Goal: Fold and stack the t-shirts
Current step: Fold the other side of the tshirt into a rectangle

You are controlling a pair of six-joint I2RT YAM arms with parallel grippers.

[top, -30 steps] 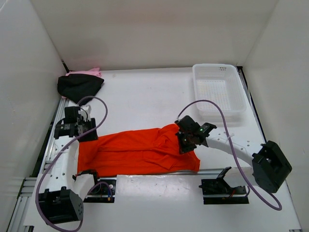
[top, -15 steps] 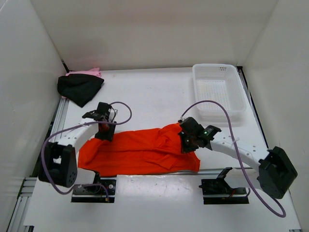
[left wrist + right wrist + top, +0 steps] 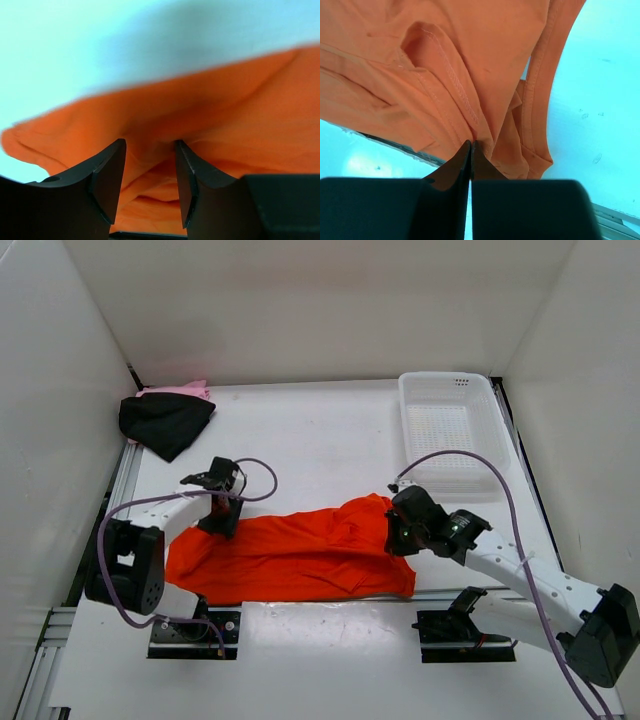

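The orange t-shirt (image 3: pixel 290 555) was found spread, rumpled and unfolded, along the near side of the table (image 3: pixel 300 440). The right gripper (image 3: pixel 471 145) was closed on a pinch of its right end. The left gripper (image 3: pixel 150 150) was set with jaws apart over its far-left edge, unclamped. The black t-shirt (image 3: pixel 165 423) and pink t-shirt (image 3: pixel 182 390) were heaped in the far-left corner. No fold or stack was judged completed.

- The place reads as a robotics lab test cell, not a home or a shop.
- Plain white panel walls (image 3: pixel 300 310) box in a flat white table (image 3: pixel 310 440) at 9, 12 and 3 o'clock.
- Two white-and-black robot arms (image 3: pixel 520 565) trailing looped purple cables (image 3: pixel 450 453) are bolted to black base plates (image 3: pixel 180 623) at 6 o'clock.
- A silver slotted aluminium rail (image 3: pixel 122 475) edges the table at 9 o'clock.
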